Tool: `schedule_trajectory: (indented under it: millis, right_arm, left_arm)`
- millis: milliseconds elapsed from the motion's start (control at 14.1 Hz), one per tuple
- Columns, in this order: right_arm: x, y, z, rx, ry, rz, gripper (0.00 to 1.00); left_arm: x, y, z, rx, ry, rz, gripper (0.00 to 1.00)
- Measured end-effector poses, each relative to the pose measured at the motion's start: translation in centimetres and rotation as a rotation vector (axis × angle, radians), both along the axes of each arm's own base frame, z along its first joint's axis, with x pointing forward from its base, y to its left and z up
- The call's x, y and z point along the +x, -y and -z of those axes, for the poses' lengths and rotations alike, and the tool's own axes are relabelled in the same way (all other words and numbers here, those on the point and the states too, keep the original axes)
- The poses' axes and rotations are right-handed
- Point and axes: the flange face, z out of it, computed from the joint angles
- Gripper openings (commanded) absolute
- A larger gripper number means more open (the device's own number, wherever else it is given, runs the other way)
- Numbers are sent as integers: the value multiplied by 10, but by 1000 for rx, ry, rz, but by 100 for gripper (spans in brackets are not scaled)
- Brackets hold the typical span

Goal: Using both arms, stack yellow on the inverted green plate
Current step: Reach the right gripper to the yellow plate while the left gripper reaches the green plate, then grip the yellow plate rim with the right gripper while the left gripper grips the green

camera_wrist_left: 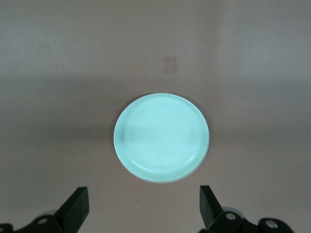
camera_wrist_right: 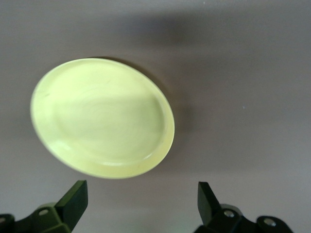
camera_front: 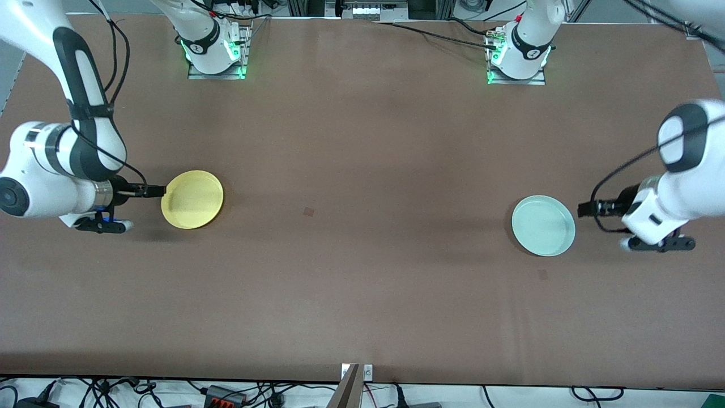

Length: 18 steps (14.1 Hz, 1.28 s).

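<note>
**Both grippers open above the table; plates lie apart and upright**

Right gripper [camera_front: 157,191]: well above the table at the right arm's end, pointing mostly down, tilted, beside the yellow plate [camera_front: 192,199]. Its fingers stand wide apart and hold nothing. In the right wrist view the two black fingertips [camera_wrist_right: 75,199] sit on either side of a clear gap, with the yellow plate [camera_wrist_right: 103,118] just ahead of them and not between them. In the front view the tip of the gripper [camera_wrist_right: 141,201] reaches the plate's rim on the side toward the right arm's end of the table; it is well above the rim and does not touch it.

Left gripper [camera_front: 584,208]: well above the table at the left arm's end, pointing nearly straight down near the green plate [camera_front: 544,225]. Its fingers are likewise spread wide and empty. The left wrist view shows the fingertips [camera_wrist_left: 77,206] well separated, the green plate [camera_wrist_left: 162,138] ahead of them and clear of both. In the front view a narrow strip of table shows between the gripper [camera_wrist_left: 143,206] and the plate's rim.

Yellow plate: flat on the brown table [camera_front: 362,283], toward the right arm's end, hollow side up with its raised rim visible.

Green plate: flat on the table toward the left arm's end, slightly nearer the front camera than the yellow plate. Its hollow side faces up, rim raised around the edge; it is not inverted.

The two plates are well apart, with a broad stretch of table between them. Neither plate rests on the other.
</note>
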Motion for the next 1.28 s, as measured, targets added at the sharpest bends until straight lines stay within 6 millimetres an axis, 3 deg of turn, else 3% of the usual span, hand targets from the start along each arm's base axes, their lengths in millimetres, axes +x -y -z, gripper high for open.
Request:
schedule_trajectory:
  millis: [142, 285, 427, 640, 996, 1138, 1281]
  right_arm:
    - [-1, 12, 28, 0, -18, 20, 100]
    - [-4, 28, 47, 5, -30, 40, 100]
    - [-8, 38, 62, 9, -47, 54, 99]
    - [-13, 46, 79, 23, -72, 78, 87]
    - [-12, 42, 90, 39, -67, 91, 74]
    - [-13, 42, 96, 40, -70, 90, 60]
    - [-14, 41, 101, 41, -75, 89, 39]
  left_arm:
    - [8, -28, 50, -20, -5, 44, 100]
    - [7, -62, 87, -47, -19, 101, 100]
    - [3, -85, 112, -81, -26, 130, 100]
    - [-6, -98, 143, -203, 28, 179, 92]
    - [-18, -108, 187, -276, 42, 224, 62]
    - [-19, -104, 199, -304, 42, 253, 42]
    - [-19, -102, 204, -325, 49, 273, 13]
